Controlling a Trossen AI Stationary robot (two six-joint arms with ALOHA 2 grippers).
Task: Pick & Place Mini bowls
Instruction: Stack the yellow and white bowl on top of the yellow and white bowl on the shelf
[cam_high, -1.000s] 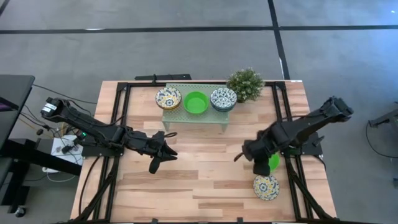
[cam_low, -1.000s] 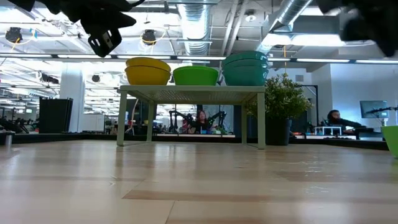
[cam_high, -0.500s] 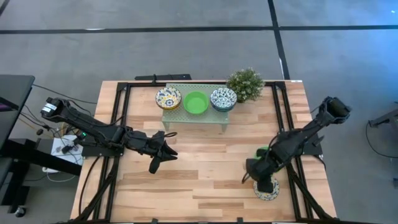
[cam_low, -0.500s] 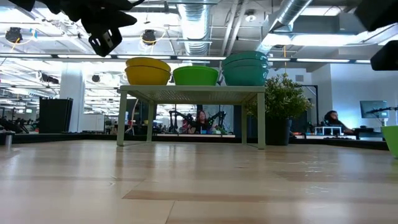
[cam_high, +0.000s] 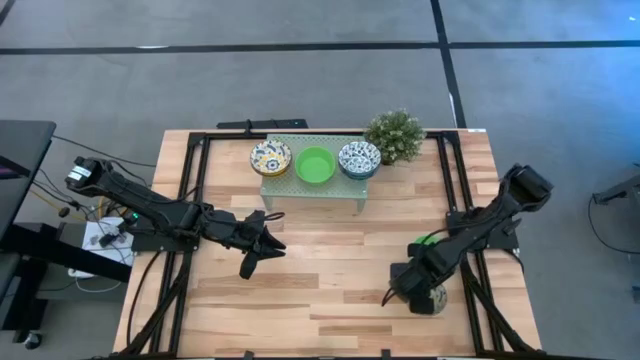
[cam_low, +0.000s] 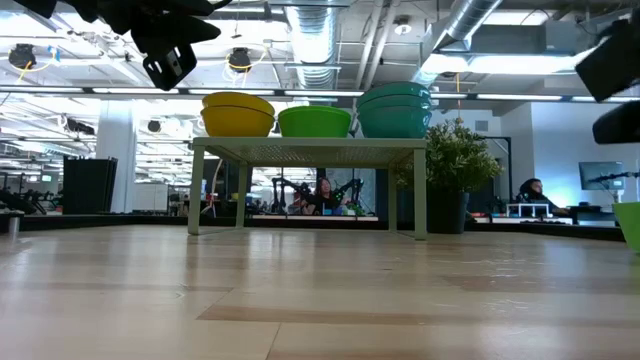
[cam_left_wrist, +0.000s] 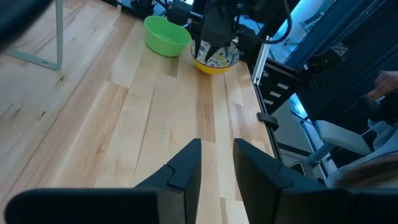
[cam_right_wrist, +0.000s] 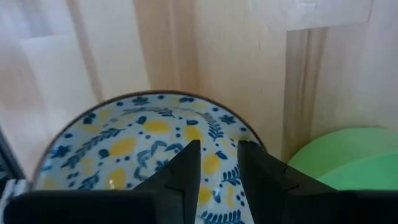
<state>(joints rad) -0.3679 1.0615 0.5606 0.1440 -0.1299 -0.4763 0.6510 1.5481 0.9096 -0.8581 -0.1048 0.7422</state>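
Observation:
My right gripper (cam_right_wrist: 219, 146) hangs over a white bowl with a yellow-and-blue floral pattern (cam_right_wrist: 124, 146) near the table's right near corner (cam_high: 438, 303). Its fingers point down into the bowl and stand a narrow gap apart. A plain green bowl (cam_right_wrist: 348, 165) sits on the table right beside it (cam_left_wrist: 166, 34). Three more spots of bowls rest on a small green rack (cam_high: 312, 185): yellow-blue floral (cam_high: 271, 157), green (cam_high: 315, 165) and blue floral (cam_high: 359, 159). My left gripper (cam_high: 260, 243) waits above the table's left middle, narrowly open. My right gripper comes at the floral bowl from above, fingertips (cam_right_wrist: 189, 155) over its inside near the rim. I cannot tell whether they touch it. The bowl rests on the table.
A small potted plant (cam_high: 395, 135) stands at the rack's right end. Black frame rails run along the table's left and right sides (cam_high: 460, 200). Bare wood lies between the two arms (cam_high: 330, 270). People sit in the room far behind the table (cam_low: 325, 190).
My right gripper has moved toward the table's near edge and down, from over the green bowl to over the floral bowl, which it now mostly covers in the high view. The bowls have stayed in place.

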